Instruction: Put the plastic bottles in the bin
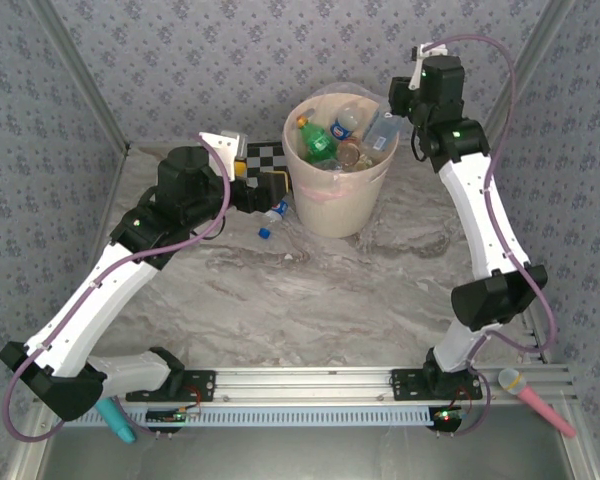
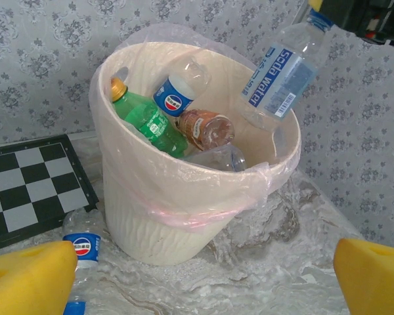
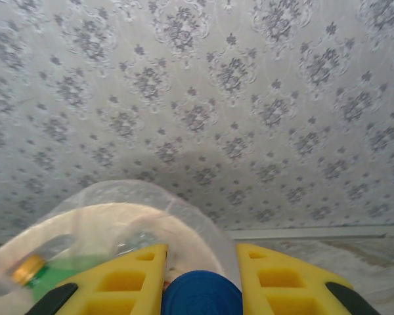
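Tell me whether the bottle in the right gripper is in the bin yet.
Out: the bottle hangs tilted over the bin, its blue cap clamped in the right gripper.

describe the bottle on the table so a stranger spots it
Find the large round cream-pink plastic bin at the far middle of the table. By its left foot, beside the black-and-white checkerboard, lies a small clear plastic bottle with blue label and cap. Every other bottle is in or above the bin.
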`<move>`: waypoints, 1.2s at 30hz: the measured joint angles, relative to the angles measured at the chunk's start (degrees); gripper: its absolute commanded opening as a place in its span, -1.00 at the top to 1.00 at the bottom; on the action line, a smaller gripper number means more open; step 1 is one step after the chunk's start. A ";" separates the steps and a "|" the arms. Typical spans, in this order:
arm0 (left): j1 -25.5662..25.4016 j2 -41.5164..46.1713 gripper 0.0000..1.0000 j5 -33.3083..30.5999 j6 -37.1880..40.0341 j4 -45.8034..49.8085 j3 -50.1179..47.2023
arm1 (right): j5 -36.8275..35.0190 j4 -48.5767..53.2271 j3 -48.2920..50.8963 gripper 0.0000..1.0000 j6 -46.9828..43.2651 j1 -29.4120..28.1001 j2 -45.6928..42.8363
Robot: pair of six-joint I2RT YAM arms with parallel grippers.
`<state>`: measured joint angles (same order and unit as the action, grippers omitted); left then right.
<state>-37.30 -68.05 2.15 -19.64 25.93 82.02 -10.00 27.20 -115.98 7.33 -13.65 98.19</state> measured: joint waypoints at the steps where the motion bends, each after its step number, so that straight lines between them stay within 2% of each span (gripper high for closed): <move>1: 0.00 0.00 -0.99 -0.11 0.00 0.00 0.02 | -0.94 -0.96 0.00 0.69 -1.64 -0.20 0.72; 12: 0.00 -0.44 -0.99 -0.83 0.02 1.31 1.60 | -5.14 -9.55 0.26 0.70 -13.16 -3.23 7.87; 23: 0.07 -0.59 -0.99 -1.62 0.02 2.64 1.95 | -8.50 -17.40 8.83 0.70 -20.63 -7.08 8.22; 30: 0.22 -0.63 -0.99 -1.60 0.00 2.67 1.95 | -8.70 -17.59 11.61 0.67 -21.73 -7.61 5.79; 36: 0.46 -0.63 -0.99 -1.57 -0.04 2.64 1.95 | -6.64 -13.25 11.72 0.72 -18.12 -7.15 3.21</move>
<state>-36.84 -68.69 0.58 -19.68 28.58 83.96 -16.64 13.96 -104.27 -10.79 -20.80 101.41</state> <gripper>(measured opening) 0.997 0.247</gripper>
